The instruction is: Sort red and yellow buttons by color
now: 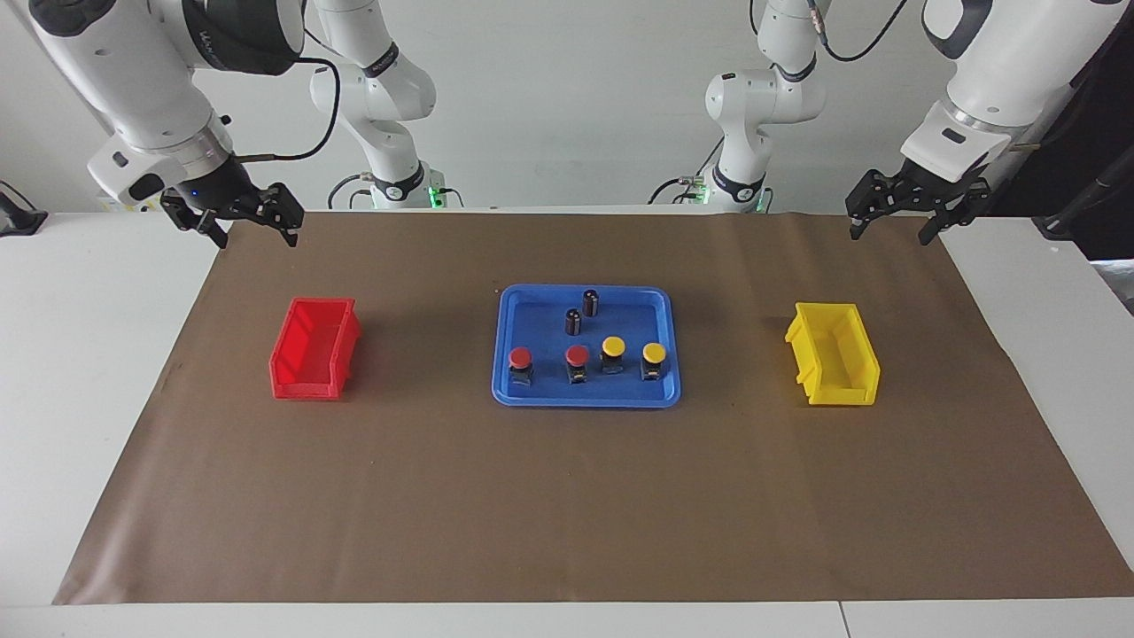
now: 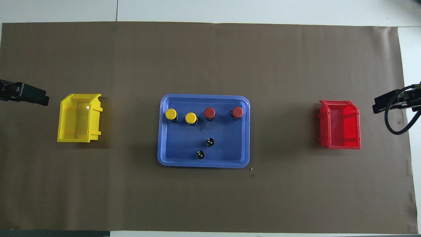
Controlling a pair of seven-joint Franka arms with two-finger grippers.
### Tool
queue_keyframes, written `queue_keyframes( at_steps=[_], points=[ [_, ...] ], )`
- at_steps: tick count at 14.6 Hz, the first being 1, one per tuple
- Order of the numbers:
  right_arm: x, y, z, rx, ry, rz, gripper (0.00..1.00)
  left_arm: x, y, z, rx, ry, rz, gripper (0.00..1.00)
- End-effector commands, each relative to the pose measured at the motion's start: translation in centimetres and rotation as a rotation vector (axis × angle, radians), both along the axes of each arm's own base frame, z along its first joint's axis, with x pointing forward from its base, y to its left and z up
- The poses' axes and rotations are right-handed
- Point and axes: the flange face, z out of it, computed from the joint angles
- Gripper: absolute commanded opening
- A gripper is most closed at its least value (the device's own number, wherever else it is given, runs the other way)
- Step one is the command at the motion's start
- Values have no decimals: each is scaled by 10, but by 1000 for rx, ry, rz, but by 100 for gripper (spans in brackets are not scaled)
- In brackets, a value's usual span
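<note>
Two red buttons and two yellow buttons stand in a row in the blue tray, along its edge farther from the robots. In the overhead view the yellow ones are toward the left arm's end and the red ones toward the right arm's end. My right gripper is open and empty, raised over the mat's edge by the red bin. My left gripper is open and empty, raised by the yellow bin.
A red bin stands at the right arm's end and a yellow bin at the left arm's end. Two dark cylinders stand in the tray, nearer to the robots than the buttons. A brown mat covers the table.
</note>
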Motion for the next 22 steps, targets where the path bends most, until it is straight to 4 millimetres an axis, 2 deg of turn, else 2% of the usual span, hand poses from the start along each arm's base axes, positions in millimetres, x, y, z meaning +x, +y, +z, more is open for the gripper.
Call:
queue_keyframes(
  at_steps=[1,10,12,14,15,16,17,19,20,21,22],
  points=[
    [-3,-1,2,-12,1,16,100,-9,4,2,-8,1,3,100],
    [-3,3,3,-11,0,22,100,-9,4,2,-8,1,3,100],
    [4,22,3,-13,-25,58,100,-9,4,2,-8,3,3,100],
    [7,28,16,-11,-51,64,100,-9,4,2,-10,2,3,100],
    [13,38,16,-6,-55,70,100,-9,4,2,-10,2,3,100],
    [29,69,12,5,-57,79,100,-9,4,2,-8,1,3,100],
    [43,108,6,-3,-55,62,100,-9,4,2,-8,1,3,100],
    [64,175,-20,12,-58,-2,100,-9,4,2,-8,1,3,100],
    [70,214,-31,28,-109,-11,100,-9,4,2,-8,1,3,100],
    [67,258,-46,42,-135,-19,100,-9,4,2,-8,1,3,100],
    [65,288,-76,35,-133,-48,100,-9,4,2,-8,1,3,100]
  ],
)
